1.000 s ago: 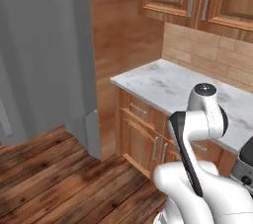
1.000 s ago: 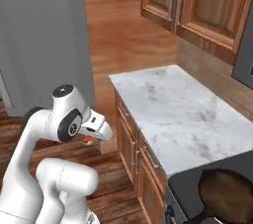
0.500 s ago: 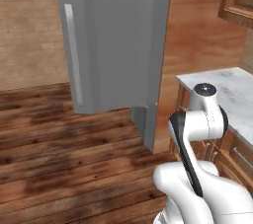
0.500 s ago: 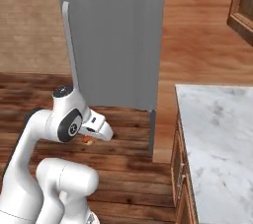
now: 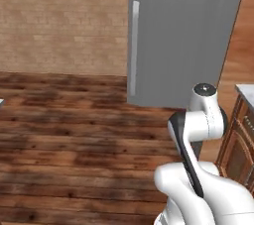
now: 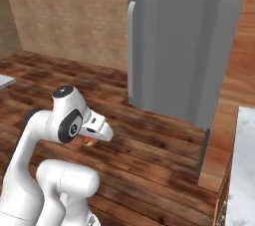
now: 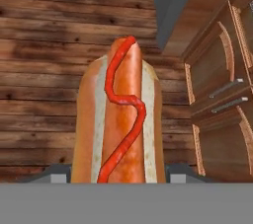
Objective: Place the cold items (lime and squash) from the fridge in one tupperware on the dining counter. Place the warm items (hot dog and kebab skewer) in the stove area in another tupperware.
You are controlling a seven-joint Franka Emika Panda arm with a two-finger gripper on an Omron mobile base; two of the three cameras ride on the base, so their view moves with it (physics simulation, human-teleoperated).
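1. Wooden floor (image 5: 64, 135) — dark planks are spreading across the lower part of both base views and are running behind the hot dog in the hand view.
2. Brick wall (image 5: 64, 21) — pale tan courses are standing at the far edge of the floor, to the left of the fridge.
3. Fridge (image 6: 184, 41) — a tall grey unit is standing with its door swung open, with a long vertical handle (image 5: 134, 48) running down its left edge.
4. Robot arm (image 5: 198, 130) — the white body with dark joints is rising at the lower right of the left base view and at the lower left of the right base view, folded in close over the floor.
5. Wooden cabinets (image 7: 222, 94) — brown fronts with pull handles are showing on the right of the hand view; in the left base view a cabinet front is sitting at the right edge beside the arm.
6. Table (image 6: 246, 170) — a strip of pale marble top is showing at the right edge of the right base view, well apart from the gripper.
7. Hot dog (image 7: 118, 124) — a sausage in a bun with a wavy red sauce line is lying lengthwise between the finger tips, above the floor.
8. Gripper (image 6: 92, 138) — it is closed on the hot dog, carrying it above the floor in front of the arm's elbow.
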